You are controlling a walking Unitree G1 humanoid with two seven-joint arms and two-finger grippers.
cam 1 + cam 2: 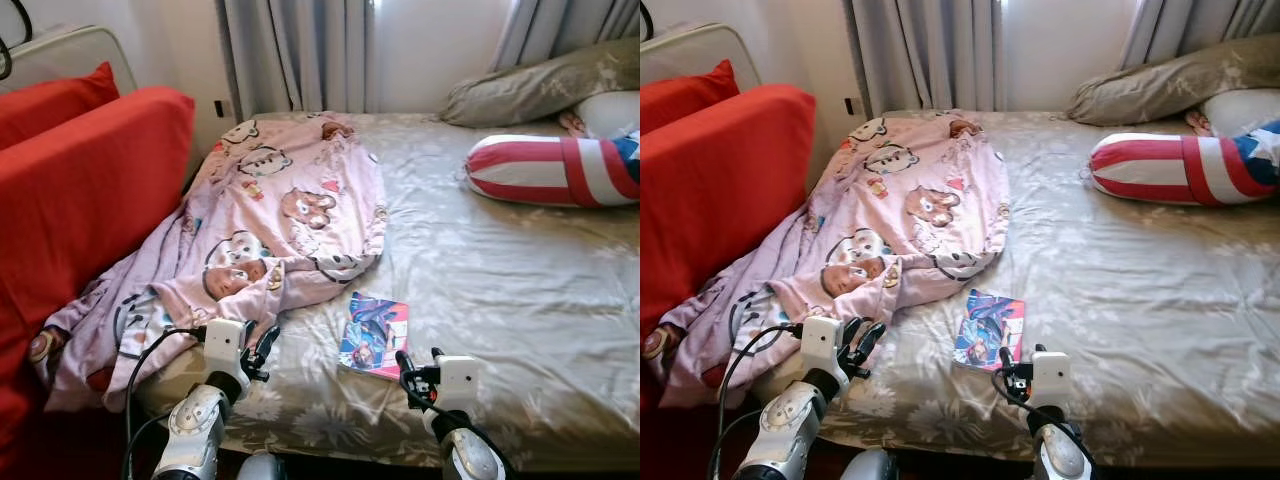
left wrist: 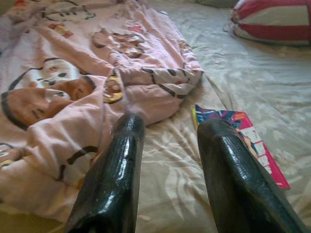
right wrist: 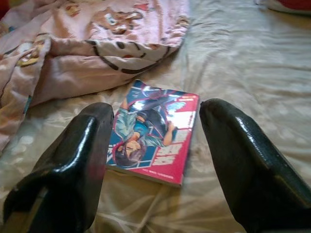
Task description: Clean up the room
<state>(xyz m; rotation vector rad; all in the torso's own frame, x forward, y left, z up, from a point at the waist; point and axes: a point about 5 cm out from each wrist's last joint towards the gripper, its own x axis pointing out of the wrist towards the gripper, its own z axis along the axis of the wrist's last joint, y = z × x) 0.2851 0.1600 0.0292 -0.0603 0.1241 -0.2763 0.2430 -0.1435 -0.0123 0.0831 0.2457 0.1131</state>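
A pink blanket (image 1: pixel 290 200) printed with cartoon bears lies crumpled across the left half of the bed (image 1: pixel 500 290), and its lower end hangs off the bed's left corner. A colourful paperback book (image 1: pixel 374 335) lies flat near the bed's front edge, just right of the blanket. My left gripper (image 1: pixel 260 345) hovers open over the front edge, beside the blanket's folded hem (image 2: pixel 73 141). My right gripper (image 3: pixel 155 110) stands open just short of the book (image 3: pixel 155 128), which lies between its two fingers in the right wrist view. Neither gripper holds anything.
A red-and-white striped bolster (image 1: pixel 550 170) and grey pillows (image 1: pixel 540 85) lie at the bed's far right. A red sofa (image 1: pixel 80 190) stands close against the bed's left side. Grey curtains (image 1: pixel 295 55) hang behind.
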